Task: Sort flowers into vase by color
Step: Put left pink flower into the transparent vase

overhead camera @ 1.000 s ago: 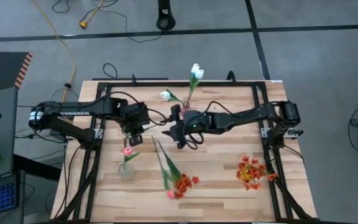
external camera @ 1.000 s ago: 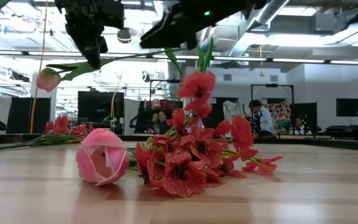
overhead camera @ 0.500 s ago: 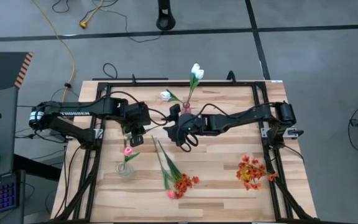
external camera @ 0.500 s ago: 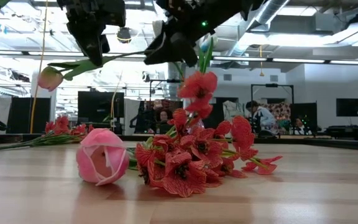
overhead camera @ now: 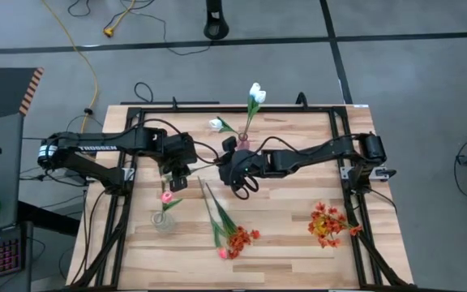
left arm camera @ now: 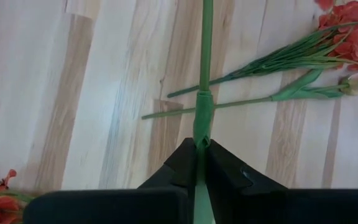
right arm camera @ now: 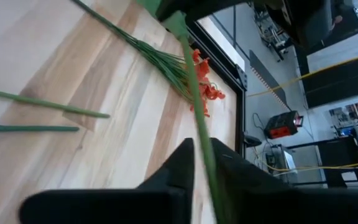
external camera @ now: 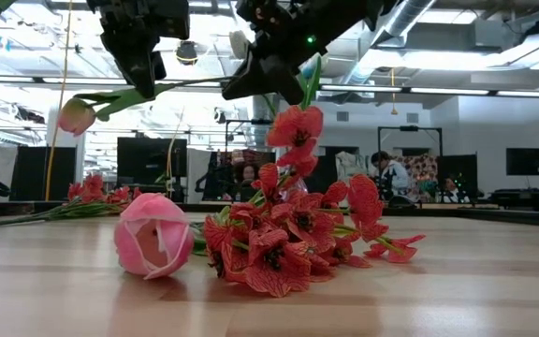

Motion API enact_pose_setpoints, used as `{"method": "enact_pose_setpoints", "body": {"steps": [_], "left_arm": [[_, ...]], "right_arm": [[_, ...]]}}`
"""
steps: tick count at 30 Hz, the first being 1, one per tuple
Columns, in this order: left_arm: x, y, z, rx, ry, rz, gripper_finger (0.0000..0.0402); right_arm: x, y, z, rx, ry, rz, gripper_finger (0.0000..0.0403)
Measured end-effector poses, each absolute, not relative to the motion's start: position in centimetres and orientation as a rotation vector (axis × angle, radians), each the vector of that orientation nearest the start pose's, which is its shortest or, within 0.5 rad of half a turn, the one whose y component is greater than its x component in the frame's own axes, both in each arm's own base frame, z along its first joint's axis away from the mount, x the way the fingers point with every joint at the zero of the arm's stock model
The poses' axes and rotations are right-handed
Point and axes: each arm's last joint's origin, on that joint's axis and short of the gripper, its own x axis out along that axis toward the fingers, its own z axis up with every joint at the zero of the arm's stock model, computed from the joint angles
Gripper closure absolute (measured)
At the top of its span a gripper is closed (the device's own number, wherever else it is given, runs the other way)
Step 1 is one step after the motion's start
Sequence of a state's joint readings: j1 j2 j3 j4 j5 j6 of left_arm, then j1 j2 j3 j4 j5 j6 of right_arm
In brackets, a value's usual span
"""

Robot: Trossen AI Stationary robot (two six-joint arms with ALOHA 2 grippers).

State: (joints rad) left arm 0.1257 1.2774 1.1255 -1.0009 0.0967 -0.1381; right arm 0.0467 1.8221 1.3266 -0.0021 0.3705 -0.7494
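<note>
A pink tulip (external camera: 73, 117) on a long green stem (external camera: 199, 84) hangs in the air over the table's middle, roughly level. My left gripper (overhead camera: 174, 172) is shut on the stem nearer the bloom (overhead camera: 167, 197). My right gripper (overhead camera: 225, 167) is closing on it farther along. The bloom is beyond a clear vase (overhead camera: 163, 220) near the left front. At the far edge, another vase (overhead camera: 242, 140) holds white tulips (overhead camera: 254, 92). My left gripper pinches the stem (left arm camera: 202, 127) between its two fingers, coming steeply from above. The stem runs on across the line of the fingers, clear of the table. My right gripper has the stem's other stretch (right arm camera: 197, 134) between its two fingers, slanting down from the table's right. The stem is lifted clear.
A red-orange bunch (overhead camera: 237, 238) and a pink tulip (overhead camera: 222, 253) lie at the near middle, stems pointing far. Another red-orange bunch (overhead camera: 328, 223) lies at the near right. A white tulip (overhead camera: 216, 124) leans out of the far vase. A black frame (overhead camera: 347, 122) borders the table.
My right gripper has tipped and rolled at the stem and is closing on it. The tulip stays held up by my left gripper, which has kept still.
</note>
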Motion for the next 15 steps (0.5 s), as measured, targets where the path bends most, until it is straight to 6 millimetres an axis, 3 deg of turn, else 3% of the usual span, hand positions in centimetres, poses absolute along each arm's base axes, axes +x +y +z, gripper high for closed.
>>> {"method": "enact_pose_setpoints", "body": {"steps": [4, 10, 15], "left_arm": [[23.2, 2.7, 29.0, -0.242, 1.145, 0.1, 0.0374], [23.3, 2.7, 29.2, -0.236, 1.134, 0.097, 0.0344], [23.7, 2.7, 31.2, -0.177, 1.071, 0.063, 0.0294]], "right_arm": [[41.3, 0.9, 25.0, -0.832, 0.589, -0.117, 0.0384], [41.2, 1.1, 25.1, -0.799, 0.587, -0.123, 0.038], [41.0, 1.1, 24.9, -0.728, 0.608, -0.134, 0.0385]]}}
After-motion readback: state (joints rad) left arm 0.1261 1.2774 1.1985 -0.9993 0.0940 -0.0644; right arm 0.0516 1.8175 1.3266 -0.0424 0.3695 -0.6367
